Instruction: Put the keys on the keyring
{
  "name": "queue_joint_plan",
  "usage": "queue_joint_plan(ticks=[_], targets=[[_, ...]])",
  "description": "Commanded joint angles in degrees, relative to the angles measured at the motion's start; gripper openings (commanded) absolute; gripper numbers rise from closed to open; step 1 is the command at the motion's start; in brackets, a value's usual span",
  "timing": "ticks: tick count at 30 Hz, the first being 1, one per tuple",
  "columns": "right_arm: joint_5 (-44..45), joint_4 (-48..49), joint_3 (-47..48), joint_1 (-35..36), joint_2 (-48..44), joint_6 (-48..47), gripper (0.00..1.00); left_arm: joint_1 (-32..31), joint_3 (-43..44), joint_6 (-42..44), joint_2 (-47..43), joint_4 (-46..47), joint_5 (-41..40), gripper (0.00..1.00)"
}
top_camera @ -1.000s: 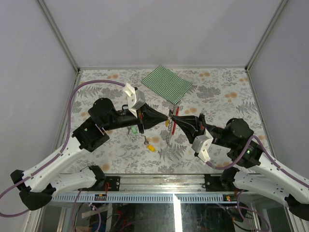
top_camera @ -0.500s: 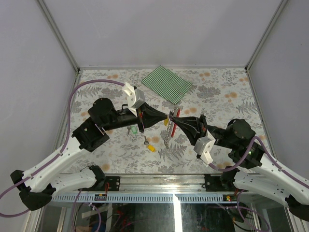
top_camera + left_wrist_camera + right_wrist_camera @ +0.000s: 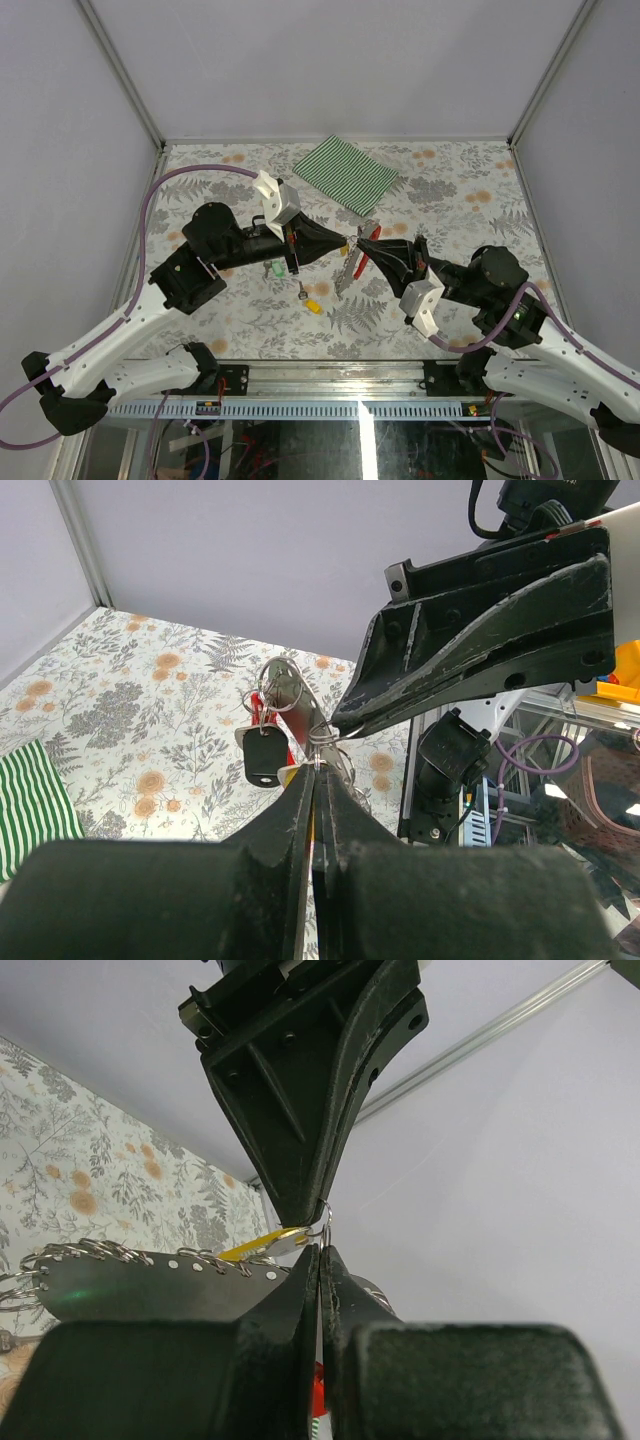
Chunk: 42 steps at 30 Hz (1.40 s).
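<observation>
My two grippers meet tip to tip above the middle of the table. My left gripper (image 3: 345,243) (image 3: 317,770) is shut on a thin silver ring, with a yellow-headed key (image 3: 262,1244) hanging below its fingertips (image 3: 302,772). My right gripper (image 3: 364,244) (image 3: 320,1250) is shut on the small silver ring (image 3: 324,1222) of the keyring. The keyring's red strap (image 3: 360,260), its chain (image 3: 344,281) and a black tag (image 3: 265,755) hang below the tips. A green key (image 3: 272,270) and another yellow key (image 3: 312,306) lie on the table under my left arm.
A green striped cloth (image 3: 348,172) (image 3: 30,800) lies at the back of the flowered table (image 3: 450,190). Grey walls stand on three sides. The metal rail (image 3: 330,375) and arm bases are at the near edge.
My right arm has shifted and turned a little, and the red strap and chain now hang more tilted. The two gripper tips stay together. The keys on the table have not moved.
</observation>
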Motion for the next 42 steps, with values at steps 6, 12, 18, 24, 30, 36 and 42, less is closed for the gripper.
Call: queue_joint_plan(ticks=[6,12,18,24,30,36,42], targets=[[1.09,3.54,1.31,0.31,0.89,-0.89,0.0,-0.1,0.17,-0.46,-0.92,2.58,-0.34,0.0],[0.82,1.99,1.58,0.34,1.04,-1.88,0.0,-0.1,0.52,-0.35,-0.25,2.48,-0.07,0.0],[1.45,1.41,1.75,0.32,1.05,-2.79,0.0,-0.09,0.5,-0.4,-0.62,2.48,-0.36,0.0],[1.31,-2.42,2.77,0.27,-0.2,-4.53,0.0,-0.09,0.93,1.78,-1.97,-0.18,-3.49,0.0],[-1.14,-5.31,4.97,0.32,-1.36,1.55,0.0,-0.09,-0.56,4.95,-3.31,-0.24,-6.27,0.0],[0.27,-8.25,12.79,0.33,1.12,22.99,0.02,-0.13,-3.53,7.28,-4.71,3.49,-6.24,0.0],[1.29,-12.96,18.79,0.31,5.98,36.84,0.02,-0.07,-5.24,6.52,-5.16,4.13,-8.28,0.0]])
